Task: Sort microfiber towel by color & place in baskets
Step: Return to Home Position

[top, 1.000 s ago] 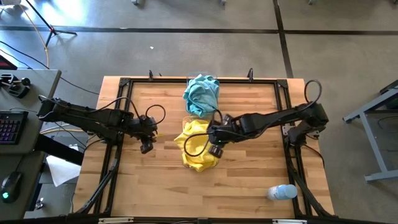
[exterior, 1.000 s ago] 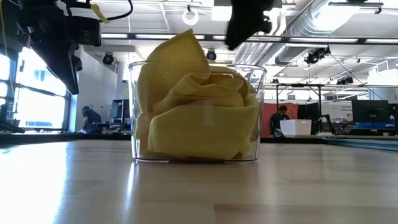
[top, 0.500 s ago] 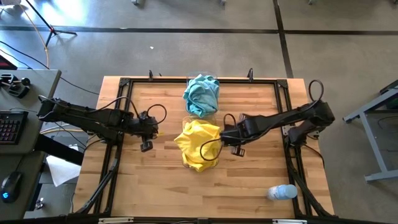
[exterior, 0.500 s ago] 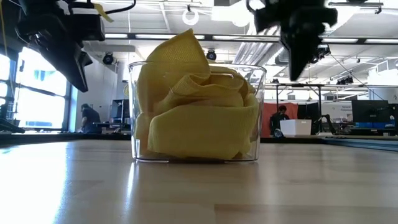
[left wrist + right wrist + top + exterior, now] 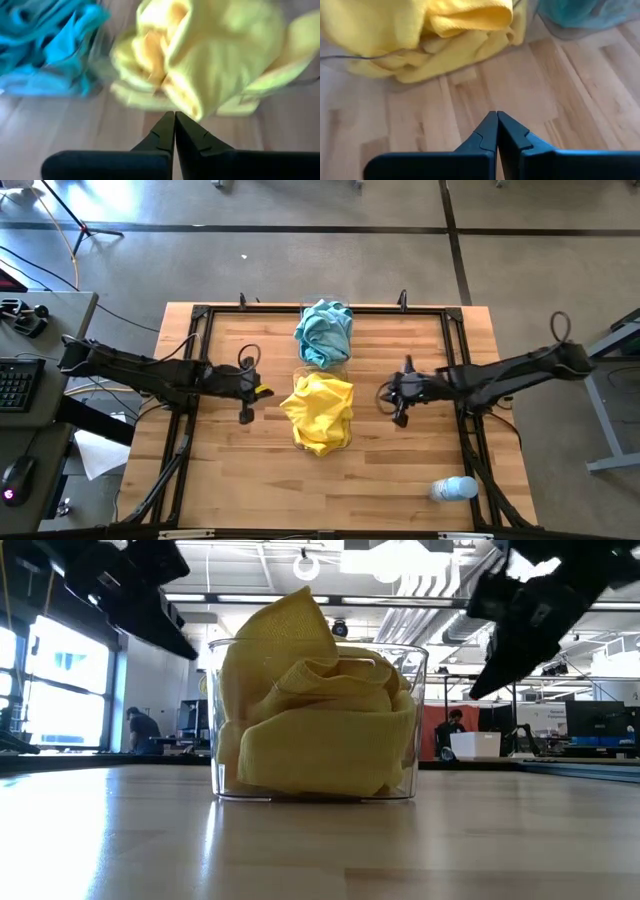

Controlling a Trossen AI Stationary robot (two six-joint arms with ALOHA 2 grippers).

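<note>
Yellow towels (image 5: 318,414) heaped in near bin (image 5: 419,670), teal towels (image 5: 324,332) filling far bin (image 5: 304,308)

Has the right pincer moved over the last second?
Yes. In the high view the right pincer, shut, has pulled back from above the yellow towels toward the right side of the table and now sits clear of them.

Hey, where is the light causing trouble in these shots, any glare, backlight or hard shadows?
Low view: the bright window and ceiling lights behind turn the left arm and right arm into dark silhouettes, and the table carries a pale sheen before the clear bin of yellow towels. High view: even light, no hard shadows on the table.
</note>
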